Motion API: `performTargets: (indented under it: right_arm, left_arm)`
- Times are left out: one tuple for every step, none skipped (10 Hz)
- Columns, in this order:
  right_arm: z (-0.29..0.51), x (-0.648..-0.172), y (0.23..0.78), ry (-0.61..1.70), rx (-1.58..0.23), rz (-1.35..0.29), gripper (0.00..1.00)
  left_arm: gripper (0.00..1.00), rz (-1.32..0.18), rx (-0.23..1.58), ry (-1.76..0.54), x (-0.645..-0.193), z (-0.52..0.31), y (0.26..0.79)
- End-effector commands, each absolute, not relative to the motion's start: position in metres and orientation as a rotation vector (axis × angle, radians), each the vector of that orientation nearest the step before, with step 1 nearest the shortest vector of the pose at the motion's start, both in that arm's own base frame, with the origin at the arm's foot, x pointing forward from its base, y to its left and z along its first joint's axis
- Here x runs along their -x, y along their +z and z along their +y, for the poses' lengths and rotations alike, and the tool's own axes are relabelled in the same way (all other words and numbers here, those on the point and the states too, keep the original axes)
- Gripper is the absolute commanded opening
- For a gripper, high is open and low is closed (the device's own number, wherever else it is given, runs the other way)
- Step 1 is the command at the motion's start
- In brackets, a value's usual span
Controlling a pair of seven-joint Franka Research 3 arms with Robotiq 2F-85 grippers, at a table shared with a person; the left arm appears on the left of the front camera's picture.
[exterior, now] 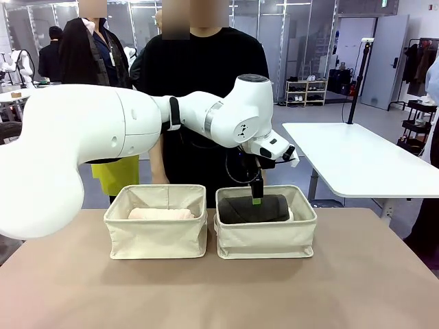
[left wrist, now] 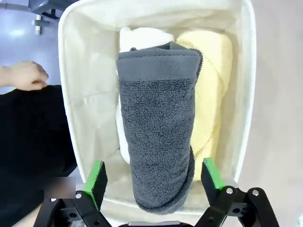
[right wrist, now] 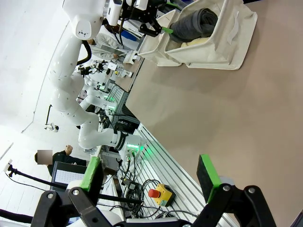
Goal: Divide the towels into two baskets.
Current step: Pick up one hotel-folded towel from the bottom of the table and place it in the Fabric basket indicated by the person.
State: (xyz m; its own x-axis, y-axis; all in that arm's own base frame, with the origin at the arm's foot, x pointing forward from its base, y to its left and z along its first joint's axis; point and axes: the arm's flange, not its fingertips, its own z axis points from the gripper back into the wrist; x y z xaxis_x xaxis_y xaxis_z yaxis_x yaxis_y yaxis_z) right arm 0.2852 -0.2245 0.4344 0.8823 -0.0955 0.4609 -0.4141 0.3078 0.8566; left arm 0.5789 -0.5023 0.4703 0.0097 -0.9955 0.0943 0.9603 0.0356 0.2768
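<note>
In the right basket [exterior: 266, 240] a dark grey towel [left wrist: 158, 132] lies on top of a white towel [left wrist: 142, 40] and a yellow towel [left wrist: 210, 85]. My left gripper [left wrist: 155, 182] hangs just above the grey roll's middle, open, its green pads on either side and apart from the cloth. In the front view that left gripper [exterior: 256, 199] has reached across the middle, over the dark grey towel [exterior: 254, 209]. The left basket [exterior: 156, 236] holds a pale pink towel [exterior: 161, 214]. My right gripper [right wrist: 150, 172] is open with nothing in it, far from the baskets.
A person in black [exterior: 199, 82] stands right behind the baskets, and a hand [left wrist: 26, 75] rests near the right basket's far side. The brown tabletop [exterior: 219, 295] is bare in front of the baskets. A white table [exterior: 357, 157] stands at the back right.
</note>
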Motion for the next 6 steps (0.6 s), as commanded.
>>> performTargets:
  right_arm:
    - [-0.2228,-0.2836,0.4364,0.228,-1.264,-0.501,1.00]
    - [-0.2228,-0.2836,0.4364,0.228,-1.264,-0.501,1.00]
    - [-0.2228,-0.2836,0.4364,0.228,-1.264,-0.501,1.00]
    - [-0.2228,-0.2836,0.4364,0.228,-1.264,-0.501,1.00]
    - [-0.2228,-0.2836,0.4364,0.228,-1.264,-0.501,1.00]
    - [-0.2228,-0.2836,0.4364,0.228,-1.264,-0.501,1.00]
  left_arm:
    - [1.00,-0.314,-0.124,-1.482,-0.5764,-0.4979,0.4755]
    - [1.00,-0.293,-0.148,-1.535,-0.5789,-0.5023,0.4703]
    - [1.00,-0.293,-0.148,-1.535,-0.5789,-0.5023,0.4703]
    - [1.00,-0.293,-0.148,-1.535,-0.5789,-0.5023,0.4703]
    - [1.00,-0.293,-0.148,-1.535,-0.5789,-0.5023,0.4703]
    - [1.00,-0.293,-0.148,-1.535,-0.5789,-0.5023,0.4703]
